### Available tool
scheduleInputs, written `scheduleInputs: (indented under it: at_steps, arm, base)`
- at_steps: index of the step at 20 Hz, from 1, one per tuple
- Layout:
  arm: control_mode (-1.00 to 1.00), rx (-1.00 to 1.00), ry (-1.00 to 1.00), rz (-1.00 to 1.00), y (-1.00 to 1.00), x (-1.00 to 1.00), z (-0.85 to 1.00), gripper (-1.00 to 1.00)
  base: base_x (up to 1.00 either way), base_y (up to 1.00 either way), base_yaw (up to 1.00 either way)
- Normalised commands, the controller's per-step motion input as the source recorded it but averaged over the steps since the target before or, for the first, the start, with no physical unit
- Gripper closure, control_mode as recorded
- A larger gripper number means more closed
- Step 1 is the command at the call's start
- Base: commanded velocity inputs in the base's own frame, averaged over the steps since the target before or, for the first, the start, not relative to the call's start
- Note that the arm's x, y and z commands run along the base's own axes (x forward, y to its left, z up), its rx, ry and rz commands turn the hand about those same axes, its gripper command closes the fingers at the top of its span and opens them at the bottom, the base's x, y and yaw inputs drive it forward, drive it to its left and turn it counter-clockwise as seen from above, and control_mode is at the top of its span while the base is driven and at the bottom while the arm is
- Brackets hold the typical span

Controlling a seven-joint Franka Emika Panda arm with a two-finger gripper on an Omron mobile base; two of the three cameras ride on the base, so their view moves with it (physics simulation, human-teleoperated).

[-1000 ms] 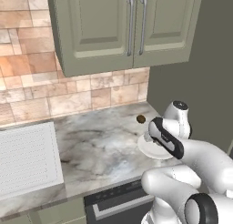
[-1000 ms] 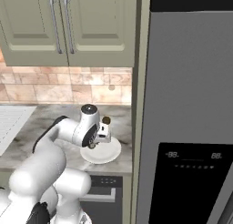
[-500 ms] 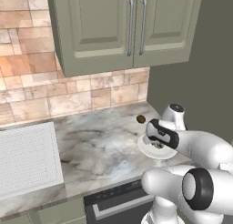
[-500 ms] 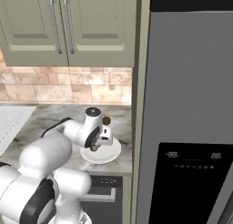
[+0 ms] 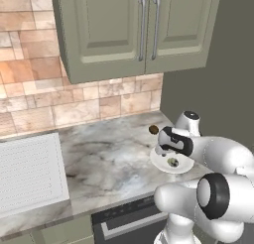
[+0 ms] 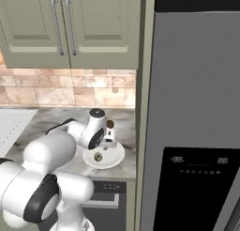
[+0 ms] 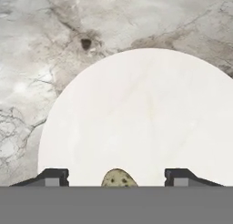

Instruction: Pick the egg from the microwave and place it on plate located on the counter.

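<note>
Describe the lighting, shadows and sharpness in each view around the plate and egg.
Left base view: even, soft light, no glare; the egg sits on the plate partly under the arm. Right base view: flat light, slightly soft render, and the plate casts little shadow. Hand view: plate bright and almost featureless, counter veins sharp, egg cut by the bottom edge.

The arm (image 5: 218, 158) is built of glossy white, rounded shells that swell at each link like smooth capsules. Dark grey to black discs cap the joints; one large round cap (image 5: 212, 196) faces the left base camera. A black band wraps the wrist. The claw (image 7: 117, 178) shows two small dark fingertips (image 7: 53, 176) with squared, stepped ends and lighter grey faces.
</note>
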Motion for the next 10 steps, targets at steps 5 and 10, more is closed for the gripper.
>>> scheduleInputs:
  at_steps: [5,10]
  arm:
    - [-1.00,0.00,-0.01,0.00,0.00,0.01,0.30,-1.00]
    - [-1.00,0.00,-0.08,0.00,0.01,-0.16,0.68,-1.00]
  base:
    - [0.00,0.00,0.00]
    - [0.00,0.00,0.00]
